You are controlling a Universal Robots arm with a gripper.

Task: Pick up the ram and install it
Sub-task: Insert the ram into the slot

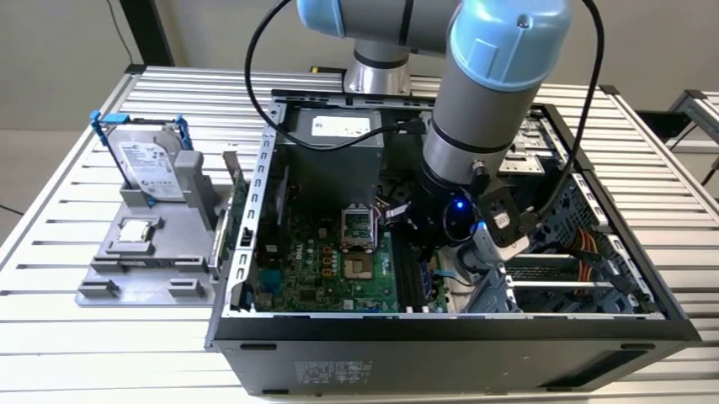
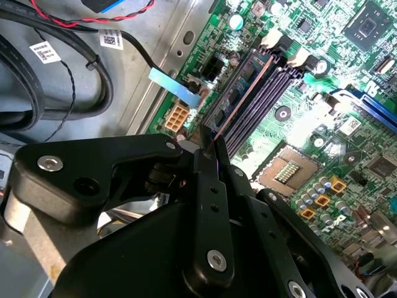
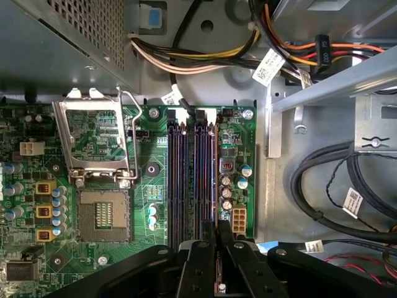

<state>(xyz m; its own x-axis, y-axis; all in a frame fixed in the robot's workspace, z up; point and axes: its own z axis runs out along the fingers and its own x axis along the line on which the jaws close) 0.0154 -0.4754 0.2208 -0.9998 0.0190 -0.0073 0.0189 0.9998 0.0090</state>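
One ram: the ram (image 2: 239, 102) is a thin stick seen edge-on, standing in the memory slot (image 3: 213, 180) nearest the motherboard's edge, inside the open computer case (image 1: 450, 324).
Fingers: the gripper (image 2: 214, 152) has its fingers together, clamped on the top edge of the ram; in the first wrist view the gripper (image 3: 218, 233) stands right over the slots.
Handling: I judge the ram light and stiff, but fragile; it is best held by the two flat faces near the top edge, away from the contacts.
Four slots: four black memory slots lie side by side, right of the CPU socket (image 3: 102, 214).
One socket: it is empty, with its metal frame (image 3: 96, 139) open.
One hard drive: the hard drive (image 1: 151, 160) stands in the grey holder (image 1: 141, 273), at the exterior view's left, outside the case.
One CPU: the small silver CPU chip (image 1: 135, 231) lies on the same holder.
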